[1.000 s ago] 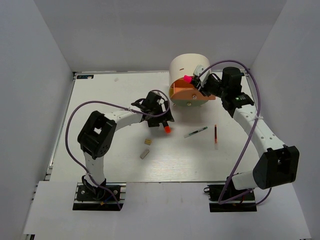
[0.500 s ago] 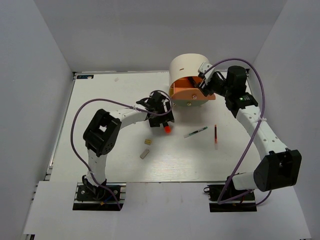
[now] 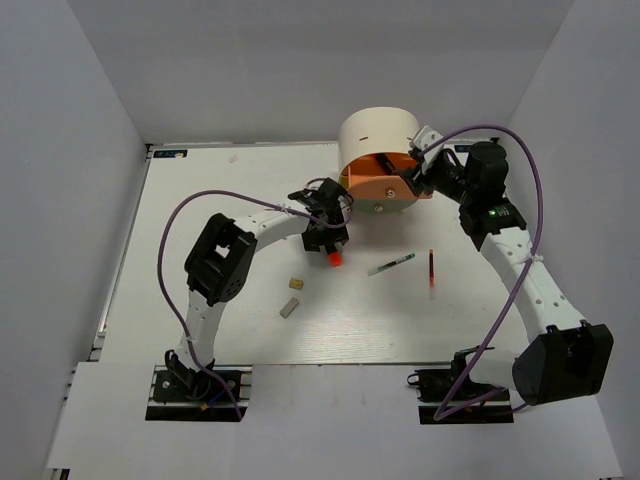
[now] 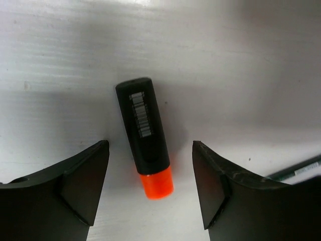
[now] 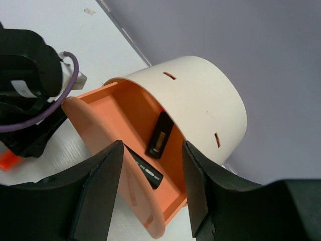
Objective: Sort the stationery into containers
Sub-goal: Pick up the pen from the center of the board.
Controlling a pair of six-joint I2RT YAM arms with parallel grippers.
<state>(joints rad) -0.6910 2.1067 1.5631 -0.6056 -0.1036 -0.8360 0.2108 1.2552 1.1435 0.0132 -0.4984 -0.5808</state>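
Note:
An orange-capped black highlighter (image 4: 144, 131) lies flat on the table between the fingers of my open left gripper (image 4: 150, 146), untouched; from above only its orange cap (image 3: 335, 259) shows below that gripper (image 3: 327, 238). My right gripper (image 5: 152, 144) is open and empty above the pulled-out orange drawer (image 5: 103, 131) of the cream unit (image 3: 378, 132). Two black highlighter bodies (image 5: 160, 134) lie in that drawer, their caps hidden. The green pen (image 3: 391, 264), red pen (image 3: 431, 268) and two beige erasers (image 3: 295, 284) lie on the table. The green block is out of view.
The second eraser (image 3: 289, 308) lies nearer the front. The left arm's wrist (image 5: 27, 75) and purple cable sit close to the drawer's left end. White walls enclose the table on three sides.
The right gripper held the pink highlighter over the drawer; it has let go, the highlighter now lies inside, and the gripper has drawn back right. The left gripper came down slightly over the orange highlighter.

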